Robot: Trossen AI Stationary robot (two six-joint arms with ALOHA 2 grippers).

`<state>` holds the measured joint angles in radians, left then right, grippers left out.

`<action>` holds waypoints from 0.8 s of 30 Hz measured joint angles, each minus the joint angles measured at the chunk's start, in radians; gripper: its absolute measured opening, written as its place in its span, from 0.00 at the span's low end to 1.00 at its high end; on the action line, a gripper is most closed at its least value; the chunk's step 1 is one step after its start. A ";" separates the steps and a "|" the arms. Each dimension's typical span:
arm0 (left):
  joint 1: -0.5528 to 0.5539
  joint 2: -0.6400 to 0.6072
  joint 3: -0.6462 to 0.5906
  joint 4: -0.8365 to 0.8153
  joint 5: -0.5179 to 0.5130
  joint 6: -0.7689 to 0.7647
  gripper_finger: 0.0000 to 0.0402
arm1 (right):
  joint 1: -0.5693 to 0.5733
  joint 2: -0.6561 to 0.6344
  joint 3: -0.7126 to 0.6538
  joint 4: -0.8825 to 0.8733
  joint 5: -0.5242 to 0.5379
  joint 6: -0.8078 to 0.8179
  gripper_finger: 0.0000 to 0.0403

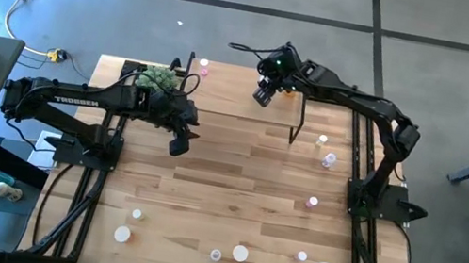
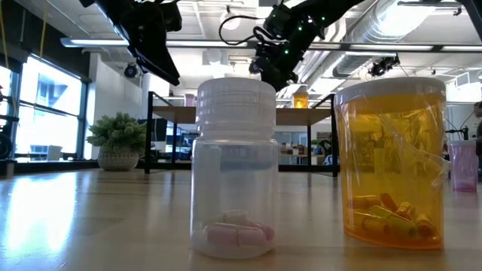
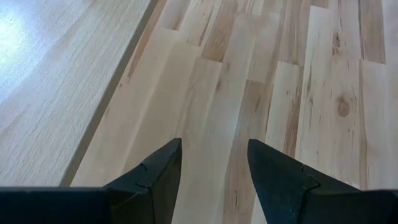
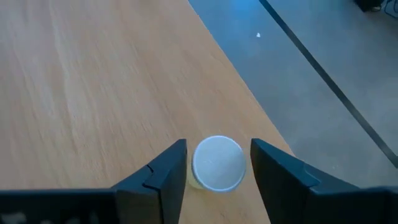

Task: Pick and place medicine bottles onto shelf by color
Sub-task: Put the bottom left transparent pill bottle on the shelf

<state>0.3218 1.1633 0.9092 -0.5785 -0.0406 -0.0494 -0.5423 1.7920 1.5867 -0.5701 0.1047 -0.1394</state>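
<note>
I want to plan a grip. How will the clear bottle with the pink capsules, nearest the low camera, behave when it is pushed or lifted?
The clear bottle is probably light: only a few pink capsules lie at its bottom. It stands upright and is taller than wide, so a high push may tip it, and a tipped cylinder would likely roll. Its smooth plastic wall could be slippery.

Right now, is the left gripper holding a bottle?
No, the left gripper has open fingers with only bare wooden table between them.

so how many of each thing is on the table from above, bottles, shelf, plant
medicine bottles on the tabletop: 9
medicine bottles on the shelf: 2
shelf: 1
potted plant: 1
total: 13
</note>
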 joint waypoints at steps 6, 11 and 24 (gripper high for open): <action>0.000 0.000 0.000 0.000 0.000 0.000 0.43 | 0.000 -0.041 0.000 0.005 0.028 0.000 0.42; 0.000 0.000 0.000 0.000 0.000 0.000 0.43 | 0.002 -0.082 0.000 -0.011 0.031 0.008 0.42; -0.020 0.000 0.000 -0.008 0.007 -0.026 0.46 | 0.111 -0.201 0.001 -0.158 0.024 0.029 0.42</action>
<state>0.3013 1.1633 0.9096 -0.5869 -0.0338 -0.0757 -0.4317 1.5906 1.5875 -0.7280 0.1291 -0.1101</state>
